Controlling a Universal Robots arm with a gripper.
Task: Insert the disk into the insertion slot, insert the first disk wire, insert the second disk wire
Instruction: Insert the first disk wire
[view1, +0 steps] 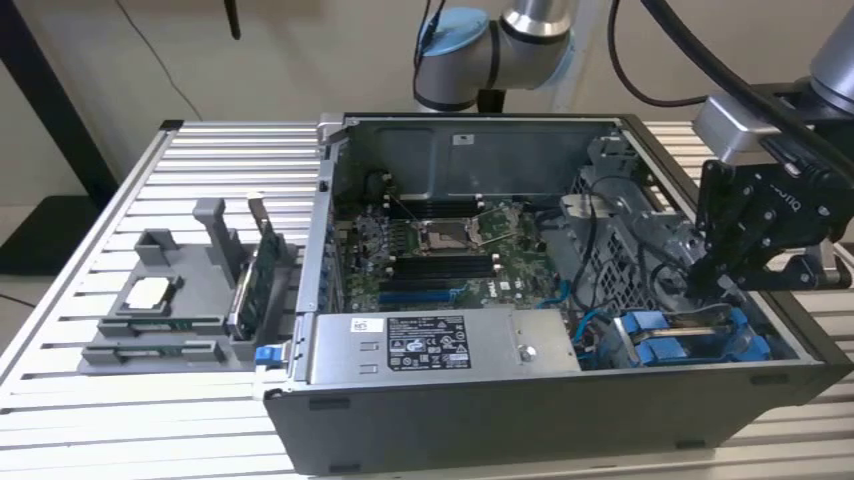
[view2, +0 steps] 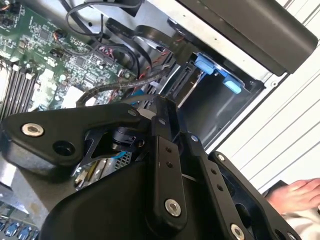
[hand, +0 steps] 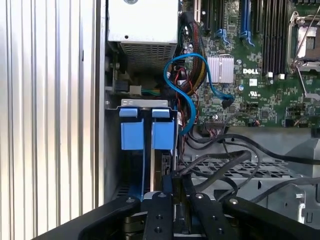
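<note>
Several spare parts stand parked in a grey holder (view1: 147, 355) at the exterior view's left, out of the arm's way. Next, the computer case (view1: 534, 430) lies open-side-up on the slatted table (view1: 80, 400), giving reach from above. The disk (view1: 667, 348) sits in its corner bay. The gripper (view1: 703, 288) hangs just above, fingers (hand: 160, 205) drawn close together among cables; whether they pinch anything, I cannot tell.

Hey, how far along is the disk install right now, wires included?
Looks done: the disk, in its blue carrier, appears seated in the bay slot. In hand: the gripper hangs just over that bay. Left: the wires, it seems; the blue wire ends loose over the motherboard.
</note>
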